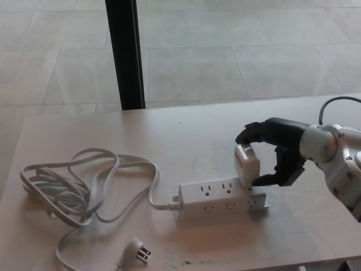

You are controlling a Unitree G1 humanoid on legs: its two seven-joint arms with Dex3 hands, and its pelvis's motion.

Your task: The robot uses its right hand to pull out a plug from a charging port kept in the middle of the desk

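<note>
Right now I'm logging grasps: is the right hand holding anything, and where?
The right hand has the white plug between its fingers at the plug's top and lower right side; a firm hold cannot be told.

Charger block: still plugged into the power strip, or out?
Plugged in. The charger block sits at the right end of the power strip, leaning slightly, no prongs showing. The right hand brackets it.
</note>
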